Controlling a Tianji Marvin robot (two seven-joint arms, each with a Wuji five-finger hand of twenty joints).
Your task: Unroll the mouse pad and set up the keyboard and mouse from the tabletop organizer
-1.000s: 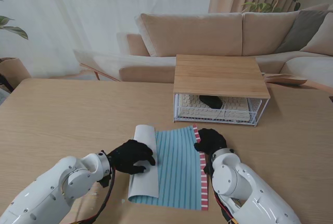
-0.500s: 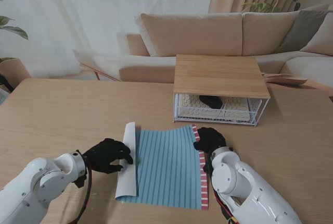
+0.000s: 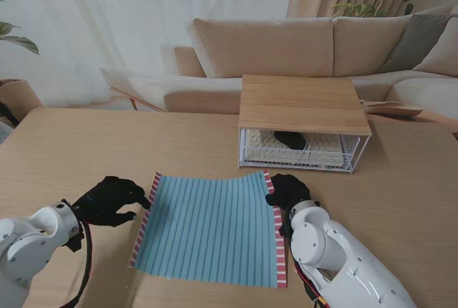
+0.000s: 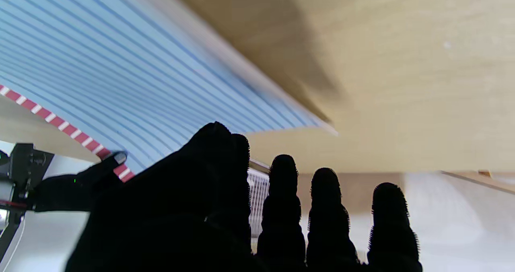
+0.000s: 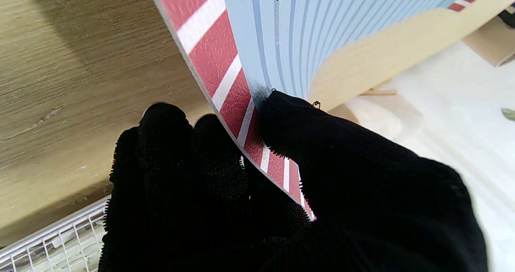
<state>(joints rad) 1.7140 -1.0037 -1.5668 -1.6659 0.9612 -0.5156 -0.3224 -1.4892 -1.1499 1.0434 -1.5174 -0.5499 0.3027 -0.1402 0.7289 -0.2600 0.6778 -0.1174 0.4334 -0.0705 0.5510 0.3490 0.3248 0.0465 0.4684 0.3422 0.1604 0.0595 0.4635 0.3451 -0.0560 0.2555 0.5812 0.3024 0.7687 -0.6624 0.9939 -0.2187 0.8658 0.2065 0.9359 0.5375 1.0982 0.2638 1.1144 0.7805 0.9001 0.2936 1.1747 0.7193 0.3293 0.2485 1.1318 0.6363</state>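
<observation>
Right hand (image 5: 281, 191): pinching the red-and-white striped edge of the mouse pad (image 3: 211, 225) at its far right corner, thumb on the top face, fingers (image 5: 165, 143) under the edge. The corner is lifting slightly off the table (image 3: 86, 143) in the right wrist view.

Left hand (image 3: 111, 200): sitting just beside the pad's left striped edge, fingers loosely curled and apart. In the left wrist view the fingertips (image 4: 283, 175) are clear of the pad and gripping nothing that I can make out; whether the thumb is touching the edge, cannot tell.

Mouse pad: lying spread on the table in front of me, blue stripes up, both red-striped borders showing, no roll remaining. The left border is riding a little raised.

Step in hand, as I am judging it: unrolling is finishing; flattening and releasing are pending.

Organizer (image 3: 304, 125): standing farther from me, right of centre, wooden top over a white wire basket. Keyboard (image 3: 315, 149) and mouse (image 3: 290, 138) are resting inside, mouse on the keyboard, both untouched.

Next move is calling for: the right hand letting the corner settle flat, then one hand reaching into the basket opening for the mouse first, since it is sitting on the keyboard
</observation>
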